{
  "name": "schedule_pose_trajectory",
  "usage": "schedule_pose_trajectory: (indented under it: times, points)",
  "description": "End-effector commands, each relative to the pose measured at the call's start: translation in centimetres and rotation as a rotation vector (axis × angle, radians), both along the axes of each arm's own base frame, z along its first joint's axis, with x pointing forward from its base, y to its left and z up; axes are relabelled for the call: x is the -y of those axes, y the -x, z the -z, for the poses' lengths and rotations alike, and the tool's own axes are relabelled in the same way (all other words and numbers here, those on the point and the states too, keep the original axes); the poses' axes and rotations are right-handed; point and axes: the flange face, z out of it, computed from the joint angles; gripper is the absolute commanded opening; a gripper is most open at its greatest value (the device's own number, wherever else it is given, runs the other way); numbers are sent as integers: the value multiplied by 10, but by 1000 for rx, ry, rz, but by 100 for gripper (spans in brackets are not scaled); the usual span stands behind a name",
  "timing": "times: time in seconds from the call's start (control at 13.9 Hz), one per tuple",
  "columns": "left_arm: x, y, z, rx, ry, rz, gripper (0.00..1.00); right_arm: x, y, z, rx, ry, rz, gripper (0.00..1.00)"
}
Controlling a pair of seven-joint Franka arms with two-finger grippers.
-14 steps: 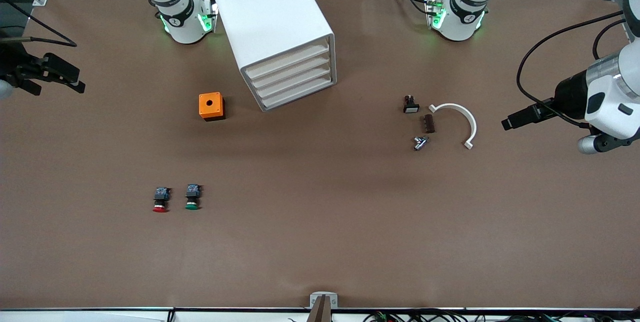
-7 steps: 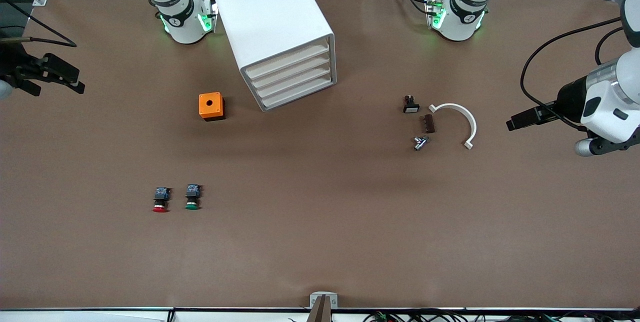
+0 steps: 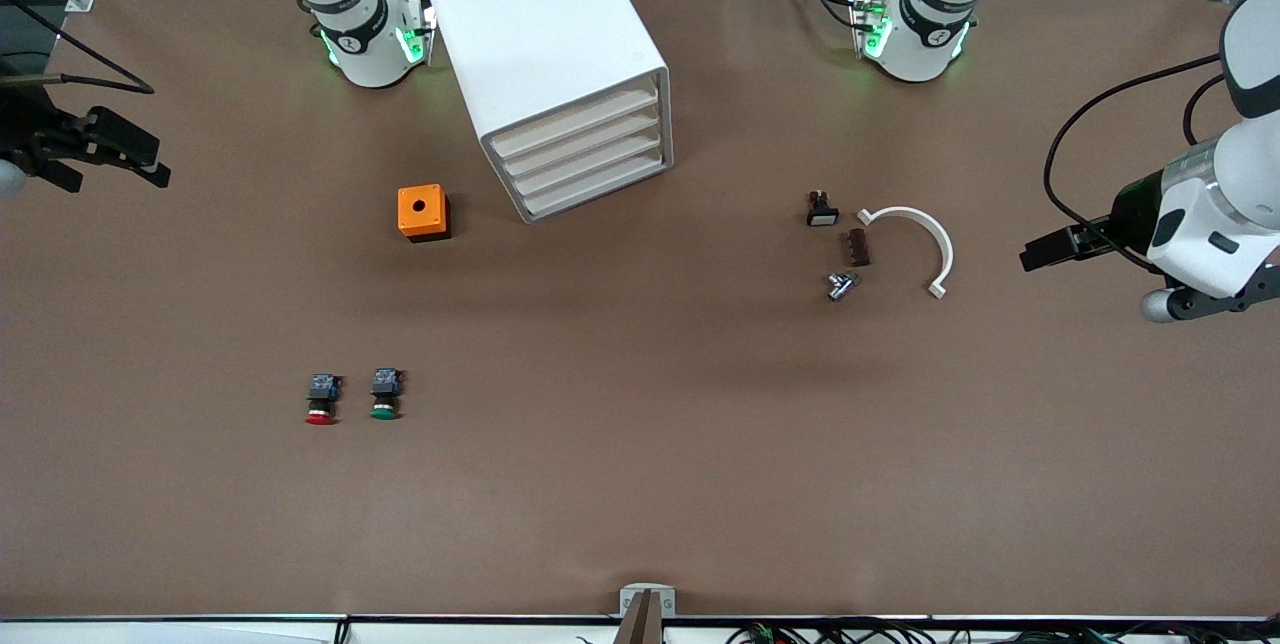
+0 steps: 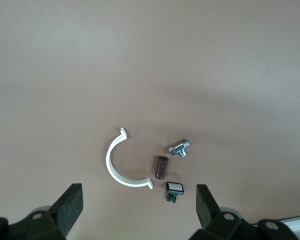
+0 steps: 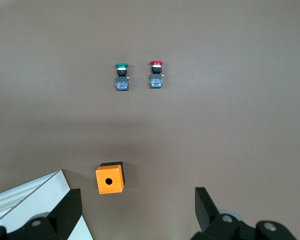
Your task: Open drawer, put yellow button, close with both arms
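The white cabinet (image 3: 540,34) stands near the right arm's base, and a corner of it shows in the right wrist view (image 5: 35,200). Its topmost drawer (image 3: 575,121) is shut, as are the three below it. The yellow button is in view. My left gripper (image 4: 139,202) is open and empty, high over the table's end on the left arm's side (image 3: 1045,251). My right gripper (image 5: 137,205) is open and empty, up over the right arm's end of the table (image 3: 150,156).
The yellow button, an orange box with a round hole (image 3: 423,212), sits beside the cabinet. A red-capped button (image 3: 321,400) and a green-capped one (image 3: 384,395) lie nearer the camera. A white arc piece (image 3: 925,234), a brown block (image 3: 858,247), a metal fitting (image 3: 840,285) and a small switch (image 3: 821,209) lie toward the left arm's side.
My left arm has drawn back a little toward its own end of the table. The right arm and the objects have not moved.
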Motion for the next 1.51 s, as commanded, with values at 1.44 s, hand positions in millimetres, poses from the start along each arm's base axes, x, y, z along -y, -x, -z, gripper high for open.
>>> schedule_pose_trajectory:
  times: [1.44]
  points:
    - [-22,60,-27,156,-21,28,99,3,4,1,26,41,-17,100]
